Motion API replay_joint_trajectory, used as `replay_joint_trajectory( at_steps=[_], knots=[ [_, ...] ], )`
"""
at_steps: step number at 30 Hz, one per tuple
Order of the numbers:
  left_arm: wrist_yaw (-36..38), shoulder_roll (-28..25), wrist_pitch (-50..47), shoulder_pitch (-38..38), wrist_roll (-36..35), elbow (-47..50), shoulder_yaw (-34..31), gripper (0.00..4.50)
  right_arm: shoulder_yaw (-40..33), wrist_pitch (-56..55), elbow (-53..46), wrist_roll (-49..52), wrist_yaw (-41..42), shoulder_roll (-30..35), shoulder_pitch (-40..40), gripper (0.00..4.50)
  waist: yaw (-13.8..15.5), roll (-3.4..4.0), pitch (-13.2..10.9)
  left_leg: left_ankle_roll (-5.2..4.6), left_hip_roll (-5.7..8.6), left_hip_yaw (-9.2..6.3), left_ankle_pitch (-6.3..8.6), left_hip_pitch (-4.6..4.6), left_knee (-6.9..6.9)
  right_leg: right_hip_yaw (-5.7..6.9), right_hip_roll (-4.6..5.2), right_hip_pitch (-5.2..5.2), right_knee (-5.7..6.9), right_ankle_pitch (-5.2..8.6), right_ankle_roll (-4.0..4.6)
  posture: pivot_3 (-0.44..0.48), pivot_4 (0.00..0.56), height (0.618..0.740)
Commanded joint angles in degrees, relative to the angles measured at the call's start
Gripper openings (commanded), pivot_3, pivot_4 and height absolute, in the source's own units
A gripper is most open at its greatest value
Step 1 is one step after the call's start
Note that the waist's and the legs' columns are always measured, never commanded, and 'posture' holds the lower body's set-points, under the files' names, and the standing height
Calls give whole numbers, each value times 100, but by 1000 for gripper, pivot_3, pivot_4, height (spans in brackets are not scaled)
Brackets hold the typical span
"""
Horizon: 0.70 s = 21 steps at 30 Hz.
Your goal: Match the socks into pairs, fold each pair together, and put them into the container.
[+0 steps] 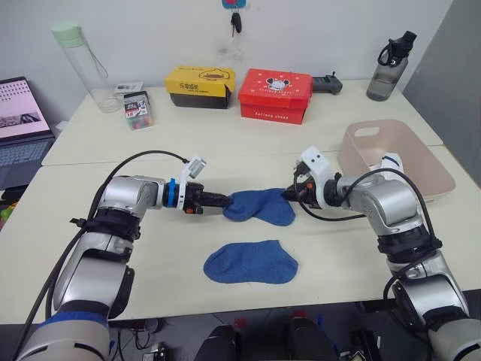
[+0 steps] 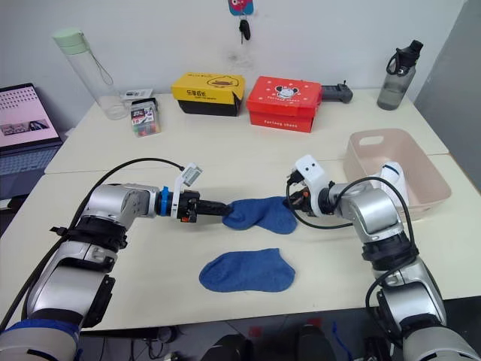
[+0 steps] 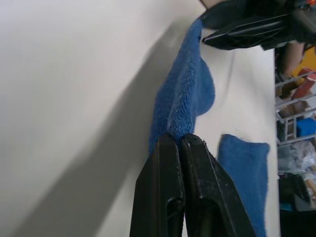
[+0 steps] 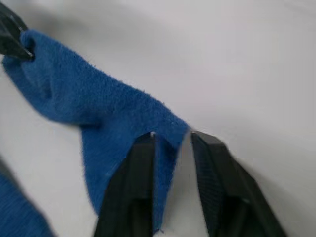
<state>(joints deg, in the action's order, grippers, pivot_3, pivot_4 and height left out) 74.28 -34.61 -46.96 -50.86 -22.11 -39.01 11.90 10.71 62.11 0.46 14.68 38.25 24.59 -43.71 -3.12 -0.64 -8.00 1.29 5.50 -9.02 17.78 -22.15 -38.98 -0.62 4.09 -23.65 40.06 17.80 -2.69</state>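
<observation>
Left eye view shows the left gripper [image 1: 224,201] clamped tight on one end of a medium blue sock [image 1: 261,207] held just above the white table [image 1: 150,248]. At the sock's other end, the right gripper [image 1: 288,195] has its fingers slightly parted around the fabric edge. A second blue sock [image 1: 251,262] lies flat nearer the robot. Further right, the pale pink container [image 1: 398,154] sits on the table.

One sock [image 1: 260,206] is behind the other [image 1: 251,262] (container [image 1: 430,170] far right).
</observation>
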Motion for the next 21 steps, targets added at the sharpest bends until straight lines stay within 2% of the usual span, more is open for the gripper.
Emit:
replay_joint_trajectory(
  at_steps=[1, 2, 5, 6, 11, 16, 21],
  knots=[
    [40, -33, 290, -190, 207, -274, -156, 0, -542, -171, -330, 174, -119, 44, -42, 2594, -3, 0, 0, 0, 0, 0, 0, 0, 1, 1, 0, 0, -1, 0, 0, 0, 150, 726],
    [2, -26, 387, -194, 257, -333, -189, 0, -628, -195, -453, 197, -157, 57, 13, 3016, -3, 0, 0, 0, 0, 1, 0, -2, 1, -2, 0, -3, 0, 0, 0, 0, 150, 726],
    [-10, -9, 687, -160, 339, -418, -316, 645, -701, -210, -878, 184, -289, 99, 275, 4060, -5, 0, 0, 0, 0, 1, 0, -11, 0, -3, 1, -12, 4, 0, 0, 0, 150, 726],
    [15, -16, 713, -148, 338, -417, -363, 991, -725, -176, -1092, 211, -346, 94, 427, 4448, -5, 0, 1, 0, 0, 0, 0, -18, -1, -2, 1, -19, 8, 0, 0, 0, 150, 726],
    [-22, -217, 722, -57, 336, -316, -666, 2575, -831, -48, -2089, 397, -683, -130, 1160, 4500, -31, -2, 1, 0, 1, 7, 0, -56, -13, -9, 2, -60, 63, 0, 0, 0, 150, 726],
    [-445, -265, 1226, 410, 464, 389, -863, 4139, -865, -408, -1997, 134, -1307, -501, 1522, 4500, -36, -1, 3, 1, 1, 11, 0, -46, -12, -15, 2, -67, 67, 0, 0, 0, 150, 726],
    [-902, 38, 1598, 953, 613, 1132, -812, 4139, -633, -790, -1558, -95, -1657, -761, 1616, 4500, -10, -1, 4, 1, 5, 11, 0, -49, -15, -16, 5, -67, 66, 0, 0, 0, 150, 726]
  ],
)
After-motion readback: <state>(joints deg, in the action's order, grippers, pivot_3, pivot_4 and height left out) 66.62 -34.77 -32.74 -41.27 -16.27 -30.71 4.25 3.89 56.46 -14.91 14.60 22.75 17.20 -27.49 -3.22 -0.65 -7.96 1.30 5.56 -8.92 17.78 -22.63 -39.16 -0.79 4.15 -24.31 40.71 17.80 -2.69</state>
